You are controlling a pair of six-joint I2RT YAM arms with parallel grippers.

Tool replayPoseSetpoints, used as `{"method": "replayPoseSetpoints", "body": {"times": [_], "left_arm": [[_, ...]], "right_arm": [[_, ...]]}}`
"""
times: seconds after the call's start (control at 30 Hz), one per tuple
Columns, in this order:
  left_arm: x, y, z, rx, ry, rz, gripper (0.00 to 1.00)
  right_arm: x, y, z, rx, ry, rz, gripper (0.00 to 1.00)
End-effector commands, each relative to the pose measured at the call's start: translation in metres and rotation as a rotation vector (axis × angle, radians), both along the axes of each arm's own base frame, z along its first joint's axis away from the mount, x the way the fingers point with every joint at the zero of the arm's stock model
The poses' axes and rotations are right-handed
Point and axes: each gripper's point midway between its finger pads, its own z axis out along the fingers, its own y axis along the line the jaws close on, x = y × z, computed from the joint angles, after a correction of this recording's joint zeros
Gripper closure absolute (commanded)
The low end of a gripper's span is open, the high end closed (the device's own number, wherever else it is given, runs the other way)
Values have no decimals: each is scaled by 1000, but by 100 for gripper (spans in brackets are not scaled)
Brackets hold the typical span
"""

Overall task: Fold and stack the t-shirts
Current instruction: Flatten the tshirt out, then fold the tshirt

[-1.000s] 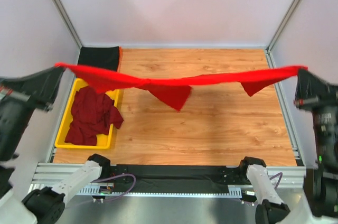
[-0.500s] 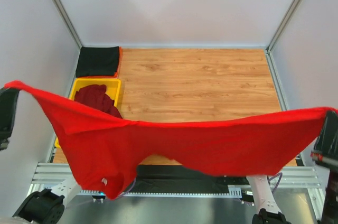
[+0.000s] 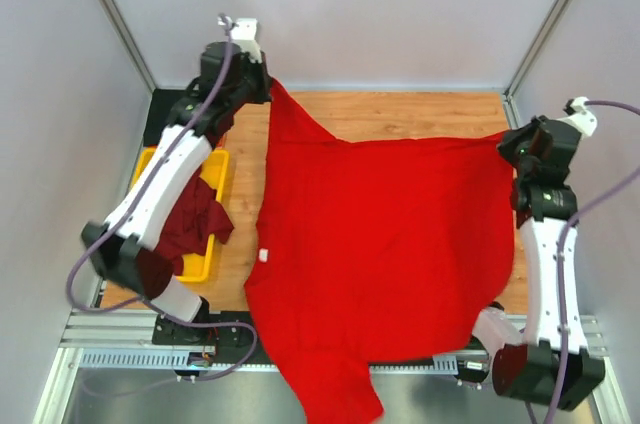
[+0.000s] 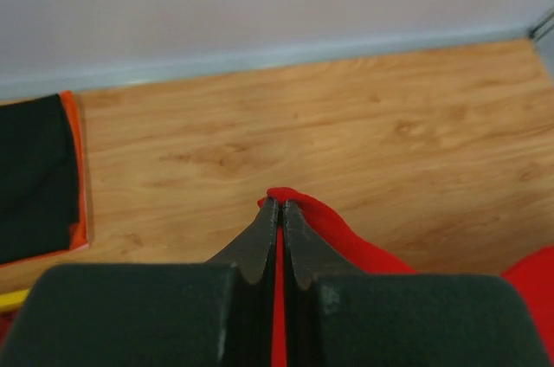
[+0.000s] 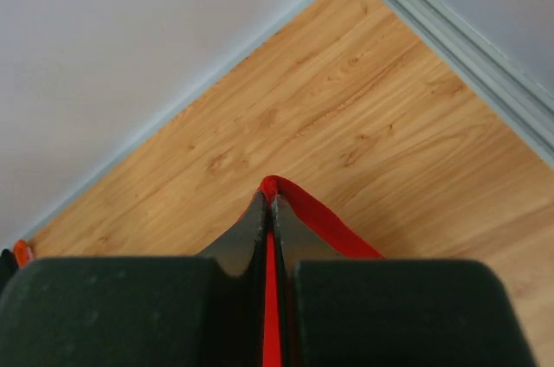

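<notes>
T-shirt (image 3: 380,234) in left tool (image 4: 279,205), right tool (image 5: 268,201)

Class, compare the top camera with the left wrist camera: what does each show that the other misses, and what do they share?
Only the top view: the whole red t-shirt stretched between both arms, the yellow tray holding maroon t-shirts, and the right gripper at the shirt's far right corner. Only the left wrist view: the left gripper close up, shut on a fold of red cloth, and the black t-shirt in plain sight. Both: the red cloth and the wooden table.
</notes>
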Motion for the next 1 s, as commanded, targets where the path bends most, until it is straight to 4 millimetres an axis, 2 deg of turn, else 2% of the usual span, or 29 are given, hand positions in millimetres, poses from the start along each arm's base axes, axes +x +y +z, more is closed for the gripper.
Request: {"method": "replayPoseSetpoints", "body": {"times": [0.0, 0.03, 0.07, 0.1, 0.13, 0.17, 0.2, 0.27, 0.3, 0.33, 0.37, 0.4, 0.43, 0.53, 0.57, 0.6, 0.63, 0.67, 0.77, 0.8, 0.83, 0.87, 0.97], "left_arm": [[52, -8, 5, 54, -111, -16, 100], [65, -11, -3, 59, -101, -20, 100], [79, -9, -17, 67, -78, -18, 100], [99, -19, -53, 76, -12, -53, 100], [110, -20, -55, 70, -11, -60, 100], [129, -21, -89, 83, 50, -60, 100], [138, -21, -88, 78, 48, -57, 100], [154, -20, -108, 83, 82, -49, 100], [164, -22, -134, 90, 126, -51, 100], [171, -23, -136, 88, 122, -51, 100], [176, -22, -143, 91, 129, -46, 100], [183, -24, -155, 84, 146, -51, 100], [187, -25, -159, 79, 149, -55, 100], [199, -25, -167, 47, 164, -38, 100], [203, -21, -176, 33, 190, -24, 100], [202, -23, -170, -18, 216, -16, 100], [203, -16, -171, -55, 244, -1, 100], [197, -22, -172, -136, 298, -17, 100], [184, -13, -174, -266, 398, 32, 100], [178, -11, -182, -288, 439, 50, 100], [175, -5, -183, -308, 462, 68, 100], [168, -2, -180, -337, 492, 90, 100], [152, 9, -177, -344, 537, 129, 100]], "right_arm": [[54, -8, 18, -32, -202, 10, 100], [68, -4, 6, -16, -193, 45, 100], [91, -5, -4, -12, -213, 65, 100], [103, -4, -22, 0, -192, 77, 100], [114, -5, -31, 16, -193, 79, 100], [136, -3, -56, 37, -165, 110, 100], [148, -3, -62, 46, -162, 122, 100], [171, -6, -80, 96, -148, 118, 100], [185, -8, -115, 132, -86, 117, 100], [200, -6, -114, 154, -102, 134, 100], [209, -4, -125, 183, -90, 147, 100], [220, -4, -156, 216, -37, 149, 100], [232, -4, -152, 224, -57, 157, 100], [254, -7, -165, 249, -69, 154, 100], [260, -8, -169, 250, -68, 155, 100], [265, -9, -170, 244, -65, 160, 100], [269, -11, -184, 251, -27, 153, 100], [277, -15, -174, 244, -44, 154, 100], [292, -22, -170, 245, -31, 167, 100], [295, -22, -171, 244, -20, 176, 100], [295, -23, -181, 240, 21, 178, 100], [301, -26, -168, 224, 6, 184, 100], [301, -32, -166, 209, 38, 189, 100]]}}
